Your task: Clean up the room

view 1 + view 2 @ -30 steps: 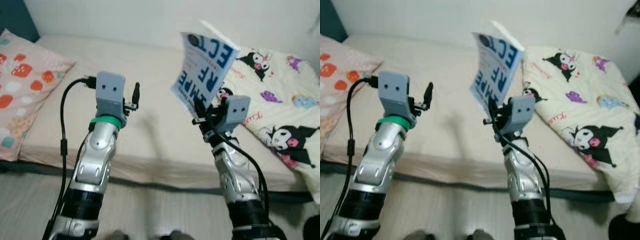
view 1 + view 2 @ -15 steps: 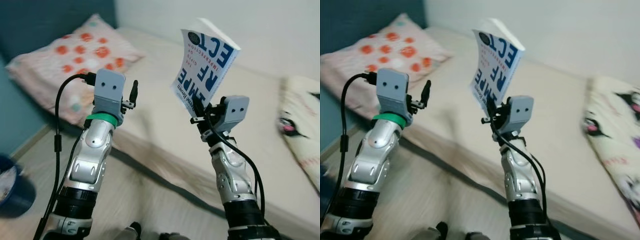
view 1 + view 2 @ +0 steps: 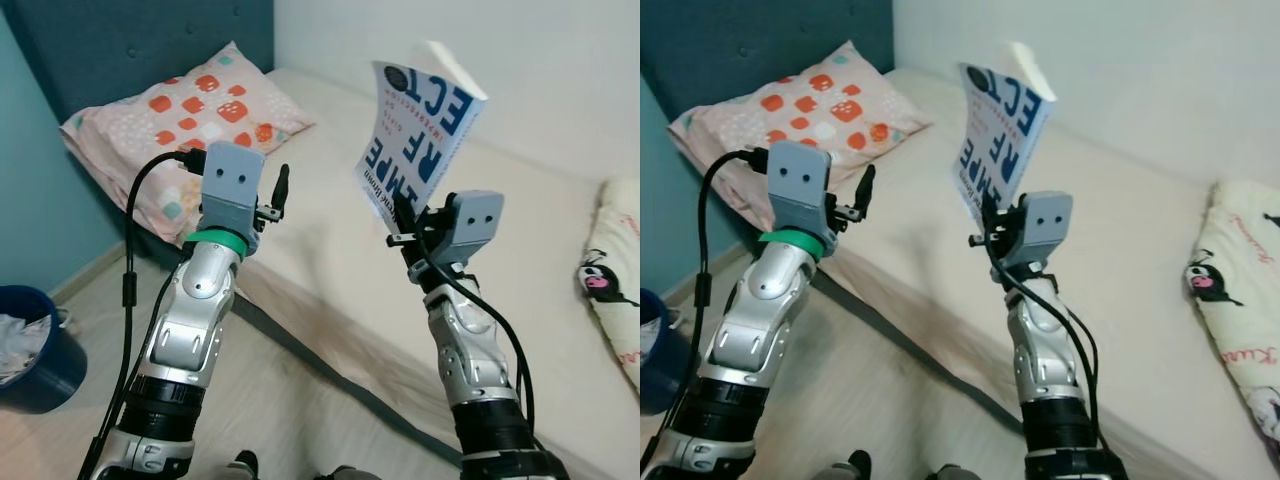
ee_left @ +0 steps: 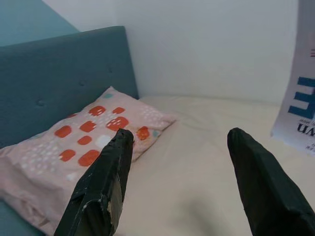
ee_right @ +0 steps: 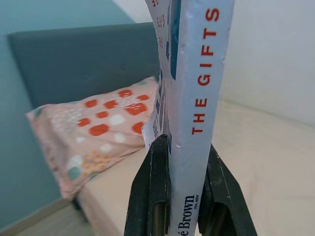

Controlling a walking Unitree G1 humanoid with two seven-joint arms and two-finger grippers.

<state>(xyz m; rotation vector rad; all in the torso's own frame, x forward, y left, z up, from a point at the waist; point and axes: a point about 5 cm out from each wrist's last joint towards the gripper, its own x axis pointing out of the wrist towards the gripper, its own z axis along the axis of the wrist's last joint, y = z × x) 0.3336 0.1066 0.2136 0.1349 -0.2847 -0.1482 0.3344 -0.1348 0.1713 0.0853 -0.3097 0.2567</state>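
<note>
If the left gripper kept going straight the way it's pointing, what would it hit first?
Probably the wall beyond the bed: the left gripper, fingers open and holding nothing, points over the bare mattress, with the spotted pillow just to one side. Depth is hard to judge.

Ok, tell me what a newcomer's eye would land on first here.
The white and blue book, held upright above the bed in the right gripper, its fingers shut on the spine. Next, the pink pillow with red spots against the teal headboard, beyond the open left gripper.
</note>
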